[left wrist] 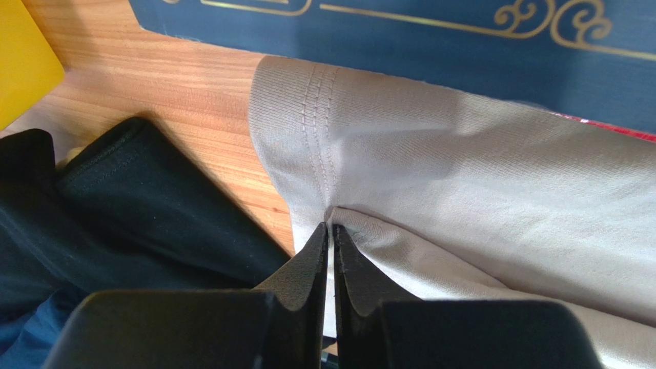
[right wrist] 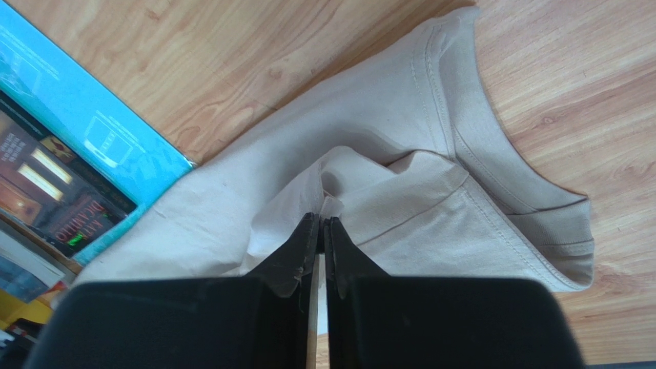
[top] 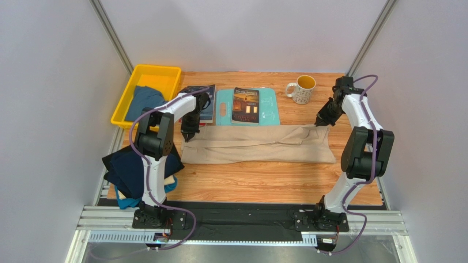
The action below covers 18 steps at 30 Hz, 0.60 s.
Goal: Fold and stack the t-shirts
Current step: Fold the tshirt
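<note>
The beige t-shirt [top: 258,144] lies as a long folded band across the middle of the table. My left gripper [top: 188,134] is shut on its left end; the left wrist view shows the cloth [left wrist: 477,177] pinched at the fingertips [left wrist: 317,246]. My right gripper [top: 321,121] is shut and empty above the right end. A dark navy shirt [top: 132,167] lies over a teal one [top: 127,201] at the table's left front edge. A dusty blue shirt [top: 144,99] sits in the yellow bin.
The yellow bin [top: 147,71] stands at the back left. A dark blue book [top: 202,101] and a light-teal board [top: 222,107] bearing another book [top: 245,105] lie behind the beige shirt. A white mug with a yellow inside [top: 301,89] stands at the back right.
</note>
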Motion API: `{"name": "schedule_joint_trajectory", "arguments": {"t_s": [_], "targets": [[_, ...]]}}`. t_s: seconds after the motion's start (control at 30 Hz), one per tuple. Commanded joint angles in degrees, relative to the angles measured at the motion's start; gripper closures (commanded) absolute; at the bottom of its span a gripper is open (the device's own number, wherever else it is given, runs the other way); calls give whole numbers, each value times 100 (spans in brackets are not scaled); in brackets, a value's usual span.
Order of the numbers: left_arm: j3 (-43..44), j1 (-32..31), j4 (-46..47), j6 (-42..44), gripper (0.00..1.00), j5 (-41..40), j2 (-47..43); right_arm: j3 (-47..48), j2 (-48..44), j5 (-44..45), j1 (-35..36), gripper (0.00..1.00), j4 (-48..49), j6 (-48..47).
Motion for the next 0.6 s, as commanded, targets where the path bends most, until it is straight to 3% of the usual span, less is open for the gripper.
{"name": "schedule_joint_trajectory", "arguments": {"t_s": [0.0,0.07,0.13,0.17,0.43,0.57], "targets": [[-53,70,-87,-36,86,-146,-156,-73,156,38,141,90,-190,-212],[43,88,-140,-71,84,-190,-121,32,253,81,194,80,-278,-221],[131,123,-123,-54,65,-138,-147,120,324,204,255,75,-322,-213],[166,123,-105,-45,61,-155,-199,208,324,222,273,72,-314,-212],[360,141,-79,-194,60,-182,-735,885,96,1021,299,55,-804,-528],[-26,132,149,-273,60,520,-1192,754,-335,1408,299,37,-937,-765]]}}
